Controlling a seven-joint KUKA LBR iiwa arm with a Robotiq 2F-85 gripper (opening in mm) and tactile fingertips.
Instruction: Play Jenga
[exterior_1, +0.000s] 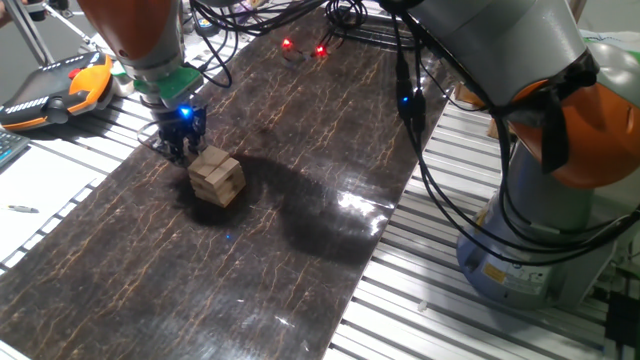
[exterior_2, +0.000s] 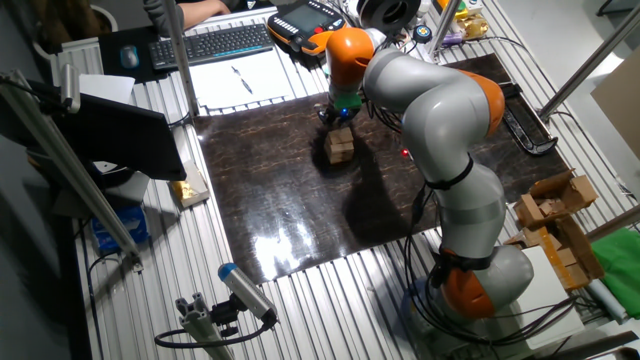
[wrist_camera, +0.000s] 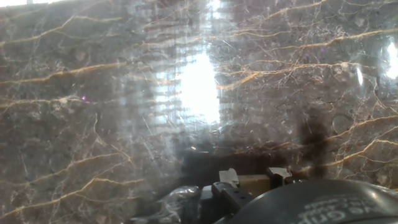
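Note:
The Jenga stack (exterior_1: 216, 177) is a small cube of pale tan wooden blocks in crossed layers. It stands on the dark marbled board (exterior_1: 250, 270) and also shows in the other fixed view (exterior_2: 339, 146). My gripper (exterior_1: 181, 150) is low, right against the stack's far left upper edge, under the orange and green wrist. In the hand view the two dark fingertips (wrist_camera: 229, 177) stand a little apart at the bottom edge, with a strip of pale wood (wrist_camera: 256, 183) between them. I cannot tell whether they clamp it.
An orange teach pendant (exterior_1: 60, 90) lies off the board at the far left. Black cables (exterior_1: 420, 130) hang over the board's right side beside the arm's base (exterior_1: 540, 260). A keyboard (exterior_2: 210, 42) and paper (exterior_2: 240, 78) lie behind the board.

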